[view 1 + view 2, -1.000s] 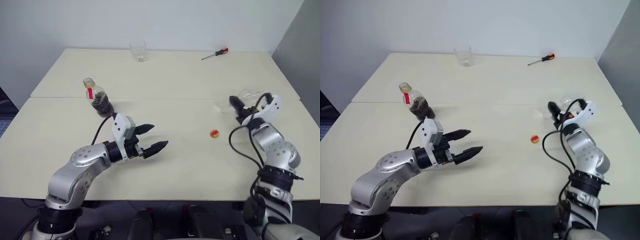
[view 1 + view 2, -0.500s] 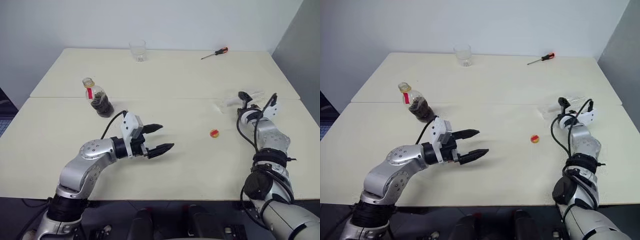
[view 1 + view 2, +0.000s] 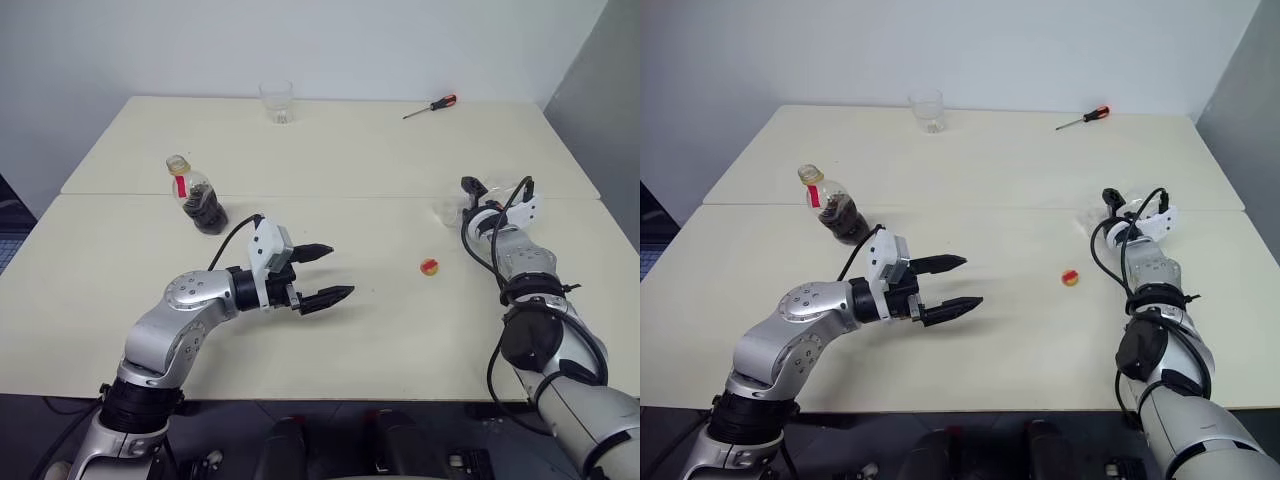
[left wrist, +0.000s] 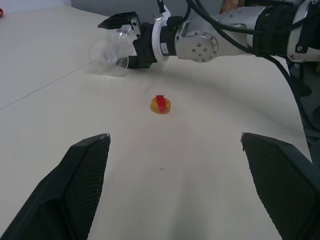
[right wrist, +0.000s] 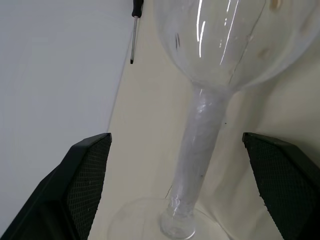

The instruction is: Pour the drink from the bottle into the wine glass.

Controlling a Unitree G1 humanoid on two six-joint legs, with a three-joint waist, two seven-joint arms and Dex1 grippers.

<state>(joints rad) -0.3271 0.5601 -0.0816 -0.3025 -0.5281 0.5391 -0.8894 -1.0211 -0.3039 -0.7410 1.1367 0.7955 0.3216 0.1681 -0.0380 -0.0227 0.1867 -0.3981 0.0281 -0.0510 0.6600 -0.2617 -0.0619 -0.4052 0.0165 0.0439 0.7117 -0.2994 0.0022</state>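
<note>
Table [image 3: 330, 150]: two pale tops butted together, seam running left-right. Left gripper [image 3: 318, 275] hovers mid-table, jaws wide, empty, aimed right; right gripper [image 4: 121, 31] at the right side by the seam, jaws wide, empty. Wine glass [image 4: 111, 54] lies on its side at the right gripper, stem [image 5: 197, 145] running straight between the fingers, foot nearest the wrist, bowl beyond; not gripped yet. Right arm is clearly the nearer. Bottle [image 3: 195, 195] stands upright far-left of the left gripper, near it, dark drink in the base, uncapped. Small stuff: tumbler [image 3: 276, 102] at far edge, screwdriver [image 3: 430, 106] far right, yellow-red cap [image 3: 428, 266] between the grippers.
</note>
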